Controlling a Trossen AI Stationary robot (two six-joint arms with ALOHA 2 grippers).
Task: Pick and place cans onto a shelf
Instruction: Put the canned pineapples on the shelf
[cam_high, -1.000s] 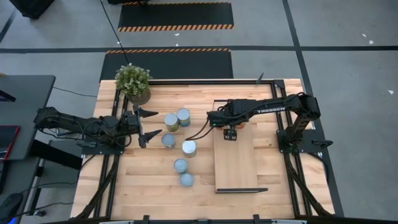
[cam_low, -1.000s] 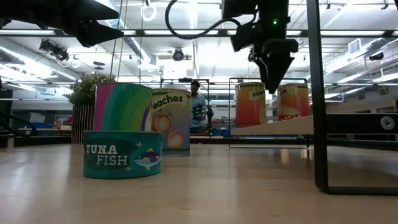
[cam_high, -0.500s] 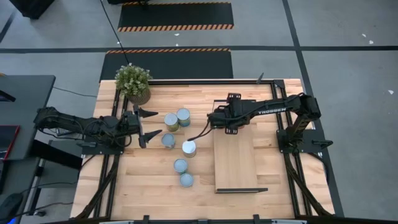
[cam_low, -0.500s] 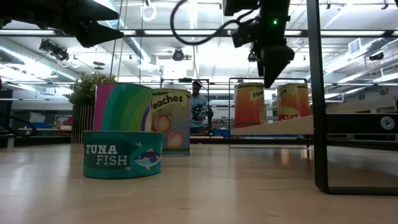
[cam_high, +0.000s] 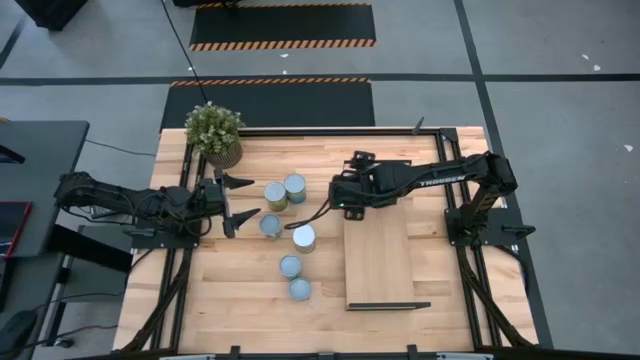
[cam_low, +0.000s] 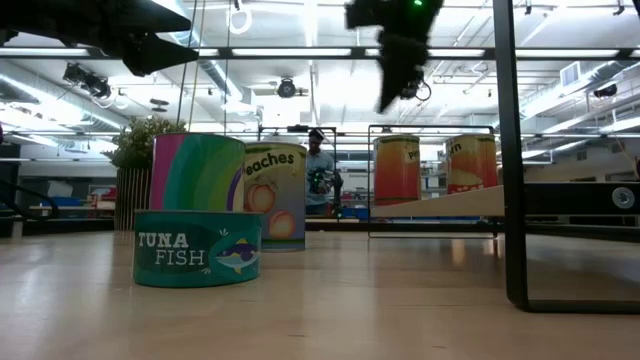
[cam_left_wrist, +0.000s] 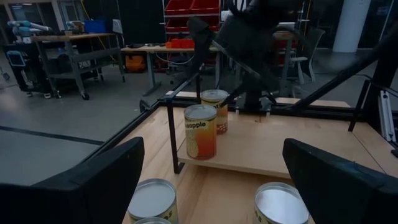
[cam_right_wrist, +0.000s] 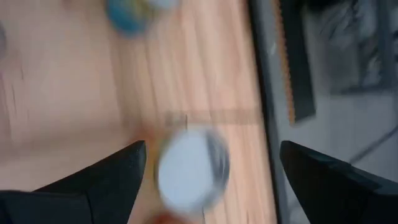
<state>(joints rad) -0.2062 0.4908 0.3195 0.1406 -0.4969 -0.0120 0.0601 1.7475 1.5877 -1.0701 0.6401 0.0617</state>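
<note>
1. On our wooden desk (cam_high: 240, 290), five cans (cam_high: 290, 265) stand between the arms; two already sit on the shelf (cam_high: 380, 260).
2. Our right gripper (cam_high: 340, 197), fingers spread and empty, hangs nearest the loose white-topped can (cam_high: 303, 237); the left gripper (cam_high: 235, 203) waits, fingers spread.

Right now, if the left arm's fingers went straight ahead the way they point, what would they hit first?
Probably the cans on the table just ahead of the left gripper, whose fingers stand open. Height is hard to judge, so it might pass over them toward the shelf.

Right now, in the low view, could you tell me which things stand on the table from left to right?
Potted plant → tuna fish can, with the rainbow-striped can behind it → peaches can → first orange can on the shelf → second orange can → black shelf post.
</note>
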